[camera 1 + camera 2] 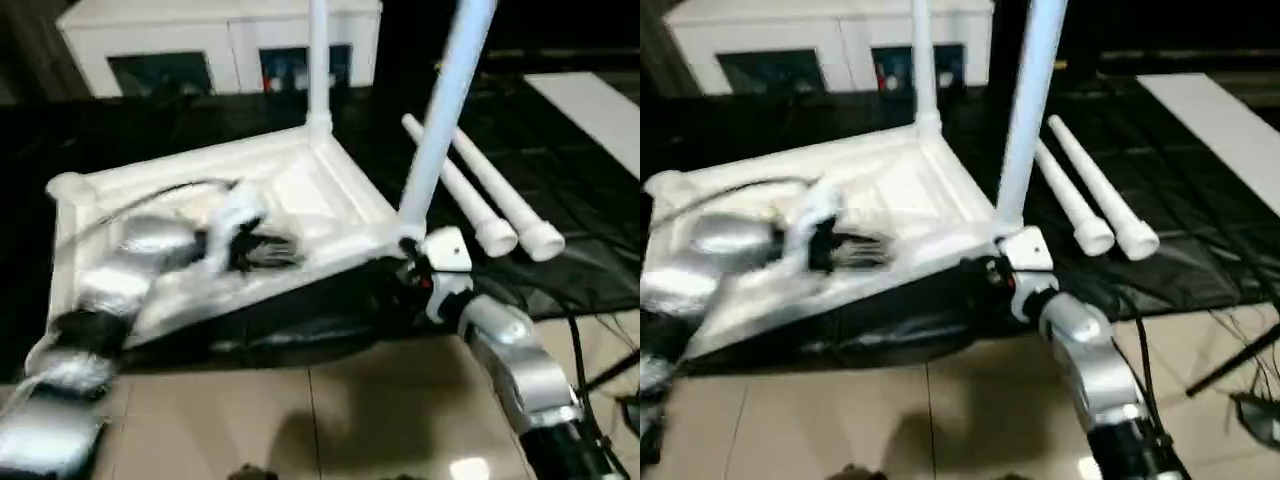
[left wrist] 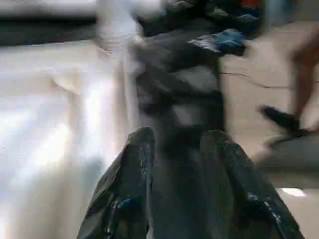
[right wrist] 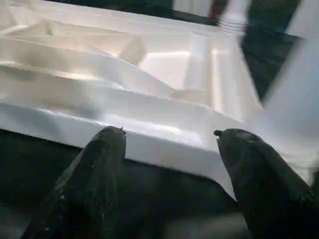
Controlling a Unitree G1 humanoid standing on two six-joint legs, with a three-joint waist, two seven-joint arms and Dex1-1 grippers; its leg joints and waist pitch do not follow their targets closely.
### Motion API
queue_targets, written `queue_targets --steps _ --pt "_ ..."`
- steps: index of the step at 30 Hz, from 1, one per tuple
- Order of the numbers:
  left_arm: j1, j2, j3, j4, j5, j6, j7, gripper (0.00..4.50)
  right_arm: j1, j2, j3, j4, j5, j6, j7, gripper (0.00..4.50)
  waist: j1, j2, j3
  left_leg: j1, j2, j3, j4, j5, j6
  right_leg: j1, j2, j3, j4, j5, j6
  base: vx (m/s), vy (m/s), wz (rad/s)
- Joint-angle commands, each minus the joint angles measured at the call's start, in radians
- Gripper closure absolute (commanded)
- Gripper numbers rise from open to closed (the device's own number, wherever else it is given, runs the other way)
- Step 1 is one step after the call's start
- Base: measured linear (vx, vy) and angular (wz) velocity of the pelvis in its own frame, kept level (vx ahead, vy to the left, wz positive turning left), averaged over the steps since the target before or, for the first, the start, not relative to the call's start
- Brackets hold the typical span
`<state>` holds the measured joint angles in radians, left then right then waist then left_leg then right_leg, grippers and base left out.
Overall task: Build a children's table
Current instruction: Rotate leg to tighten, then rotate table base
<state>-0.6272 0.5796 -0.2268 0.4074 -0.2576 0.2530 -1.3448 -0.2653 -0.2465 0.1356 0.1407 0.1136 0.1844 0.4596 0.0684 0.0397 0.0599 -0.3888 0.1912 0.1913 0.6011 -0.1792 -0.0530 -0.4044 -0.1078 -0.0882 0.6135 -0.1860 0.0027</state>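
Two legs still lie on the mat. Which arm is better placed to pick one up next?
Probably the right. The right gripper is open at the tabletop's near corner, beside the loose legs. The left gripper is over the tabletop, farther away.

Lab: tiled floor (image 1: 380, 410), cables (image 1: 590, 340), black matting (image 1: 560, 150).

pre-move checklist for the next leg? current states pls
1. Tabletop lying underside up: ok.
2. Two legs seated upright in sockets, far leg and near leg: ok.
3. Two loose legs lying on the dark mat, side by side, right of the tabletop: ok.
4. Right tool open, tabletop edge between its fingers, nothing gripped: ok.
5. Left tool fingers apart, nothing between them: ok.
6. Near-left corner socket free of a leg: ok.
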Motion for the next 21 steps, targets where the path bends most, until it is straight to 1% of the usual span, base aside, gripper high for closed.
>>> queue_targets --steps 1,2,3,4,5,6,7,8,9,10,11,12,13,14,15,16,17,18,19,20,21 --pt "0.008 0.026 -0.014 -0.069 -0.028 0.059 -0.069 2.75 -0.011 0.001 0.009 0.004 0.005 -0.006 0.014 1.27 -0.005 -0.006 -0.067 0.037 0.042 -0.01 -0.084 -0.247 0.007 0.033 -0.04 0.054 -0.059 -0.186 -0.251 0.0 0.0 0.0" --pt "0.028 0.055 -0.02 -0.109 -0.029 0.098 -0.096 2.75 -0.014 0.0 0.011 0.007 0.007 -0.006 0.021 1.27 -0.005 -0.005 -0.066 0.036 0.041 -0.009 -0.085 -0.252 0.002 0.034 -0.039 0.055 -0.061 -0.194 -0.246 0.0 0.0 0.0" --pt "0.054 0.103 -0.049 -0.145 0.002 0.128 -0.128 2.75 -0.018 -0.001 0.018 0.008 0.009 -0.007 0.038 1.27 -0.008 -0.008 -0.061 0.033 0.04 -0.01 -0.092 -0.295 -0.017 0.035 -0.039 0.059 -0.066 -0.255 -0.218 0.0 0.0 0.0" --pt "0.063 0.121 -0.063 -0.155 0.018 0.132 -0.136 2.75 -0.019 -0.002 0.021 0.007 0.01 -0.006 0.046 1.27 -0.008 -0.008 -0.061 0.036 0.04 -0.012 -0.093 -0.315 -0.023 0.034 -0.041 0.061 -0.068 -0.28 -0.207 0.0 0.0 0.0" --pt "0.075 0.143 -0.082 -0.169 0.04 0.138 -0.144 2.75 -0.02 -0.003 0.026 0.005 0.012 -0.005 0.057 1.27 -0.012 -0.009 -0.06 0.034 0.04 -0.014 -0.094 -0.323 -0.026 0.035 -0.04 0.064 -0.07 -0.296 -0.196 0.0 0.0 0.0" --pt "0.086 0.181 -0.12 -0.174 0.094 0.143 -0.135 2.75 -0.014 -0.008 0.037 -0.01 0.023 -0.004 0.093 1.27 -0.017 -0.006 -0.059 0.031 0.039 -0.017 -0.097 -0.329 -0.031 0.036 -0.039 0.067 -0.071 -0.311 -0.179 0.0 0.0 0.0" --pt "0.091 0.2 -0.138 -0.178 0.117 0.15 -0.128 2.75 -0.009 -0.011 0.042 -0.02 0.033 0.0 0.115 1.27 -0.019 -0.006 -0.06 0.036 0.038 -0.016 -0.096 -0.332 -0.035 0.032 -0.037 0.07 -0.074 -0.311 -0.17 0.0 0.0 0.0" --pt "0.095 0.219 -0.154 -0.186 0.139 0.16 -0.123 2.75 -0.003 -0.013 0.045 -0.033 0.048 0.008 0.141 1.27 -0.02 -0.007 -0.06 0.035 0.038 -0.016 -0.095 -0.327 -0.036 0.033 -0.039 0.073 -0.074 -0.305 -0.173 0.0 0.0 0.0" --pt "0.094 0.228 -0.163 -0.179 0.16 0.165 -0.113 2.75 0.004 -0.02 0.05 -0.051 0.064 0.019 0.169 1.27 -0.019 -0.005 -0.062 0.036 0.039 -0.016 -0.093 -0.318 -0.036 0.033 -0.039 0.075 -0.073 -0.291 -0.182 0.0 0.0 0.0" --pt "0.094 0.228 -0.163 -0.179 0.16 0.165 -0.113 2.75 0.004 -0.02 0.05 -0.051 0.064 0.019 0.169 1.27 -0.019 -0.005 -0.062 0.036 0.039 -0.016 -0.093 -0.318 -0.036 0.033 -0.039 0.075 -0.073 -0.291 -0.182 0.0 0.0 0.0" --pt "0.092 0.239 -0.176 -0.161 0.197 0.164 -0.096 2.75 0.015 -0.035 0.058 -0.082 0.098 0.045 0.215 1.27 -0.017 -0.004 -0.063 0.039 0.039 -0.014 -0.091 -0.309 -0.036 0.031 -0.037 0.076 -0.073 -0.271 -0.192 0.0 0.0 0.0" --pt "0.085 0.252 -0.191 -0.136 0.251 0.173 -0.054 2.75 0.032 -0.062 0.072 -0.133 0.145 0.088 0.284 1.27 -0.014 -0.005 -0.063 0.037 0.038 -0.014 -0.09 -0.3 -0.026 0.036 -0.033 0.076 -0.07 -0.245 -0.196 0.0 0.0 0.0" --pt "0.085 0.252 -0.191 -0.136 0.251 0.173 -0.054 2.75 0.032 -0.062 0.072 -0.133 0.145 0.088 0.284 1.27 -0.013 -0.006 -0.064 0.036 0.038 -0.014 -0.089 -0.294 -0.022 0.037 -0.031 0.076 -0.069 -0.233 -0.195 0.0 0.0 0.0" --pt "0.074 0.255 -0.204 -0.104 0.296 0.176 -0.003 2.75 0.045 -0.09 0.085 -0.172 0.171 0.118 0.339 1.27 -0.013 -0.006 -0.064 0.035 0.037 -0.014 -0.088 -0.288 -0.017 0.038 -0.031 0.076 -0.068 -0.225 -0.197 0.0 0.0 0.0" --pt "0.072 0.254 -0.206 -0.096 0.304 0.175 0.007 2.75 0.046 -0.094 0.087 -0.177 0.173 0.121 0.347 1.27 -0.012 -0.006 -0.065 0.034 0.037 -0.016 -0.088 -0.285 -0.017 0.04 -0.031 0.075 -0.067 -0.222 -0.196 0.0 0.0 0.0" --pt "0.065 0.252 -0.211 -0.076 0.321 0.174 0.029 2.75 0.049 -0.102 0.089 -0.185 0.179 0.129 0.359 1.27 -0.01 -0.007 -0.065 0.035 0.038 -0.015 -0.087 -0.279 -0.017 0.039 -0.031 0.075 -0.067 -0.217 -0.197 0.0 0.0 0.0" --pt "0.054 0.247 -0.222 -0.042 0.353 0.167 0.064 2.75 0.052 -0.114 0.093 -0.2 0.19 0.148 0.384 1.27 -0.009 -0.007 -0.066 0.035 0.037 -0.016 -0.087 -0.272 -0.019 0.039 -0.033 0.075 -0.069 -0.221 -0.206 0.0 0.0 0.0" --pt "0.049 0.243 -0.226 -0.027 0.367 0.165 0.084 2.75 0.053 -0.119 0.094 -0.203 0.189 0.148 0.392 1.27 -0.008 -0.008 -0.065 0.036 0.037 -0.015 -0.086 -0.28 -0.022 0.036 -0.034 0.076 -0.07 -0.231 -0.21 0.0 0.0 0.0" --pt "0.049 0.243 -0.226 -0.027 0.367 0.165 0.084 2.75 0.053 -0.119 0.094 -0.203 0.189 0.148 0.392 1.27 -0.009 -0.009 -0.064 0.033 0.036 -0.015 -0.086 -0.285 -0.023 0.037 -0.034 0.075 -0.07 -0.241 -0.209 0.0 0.0 0.0" --pt "0.04 0.235 -0.232 0.0 0.394 0.15 0.121 2.75 0.053 -0.12 0.094 -0.203 0.185 0.146 0.392 1.27 -0.009 -0.008 -0.064 0.032 0.037 -0.018 -0.087 -0.29 -0.026 0.038 -0.037 0.075 -0.071 -0.26 -0.205 0.0 0.0 0.0" --pt "0.027 0.22 -0.235 0.036 0.419 0.133 0.173 2.75 0.053 -0.121 0.092 -0.2 0.181 0.142 0.39 1.27 -0.009 -0.008 -0.064 0.034 0.036 -0.017 -0.087 -0.296 -0.027 0.036 -0.035 0.074 -0.073 -0.27 -0.203 0.0 0.0 0.0"
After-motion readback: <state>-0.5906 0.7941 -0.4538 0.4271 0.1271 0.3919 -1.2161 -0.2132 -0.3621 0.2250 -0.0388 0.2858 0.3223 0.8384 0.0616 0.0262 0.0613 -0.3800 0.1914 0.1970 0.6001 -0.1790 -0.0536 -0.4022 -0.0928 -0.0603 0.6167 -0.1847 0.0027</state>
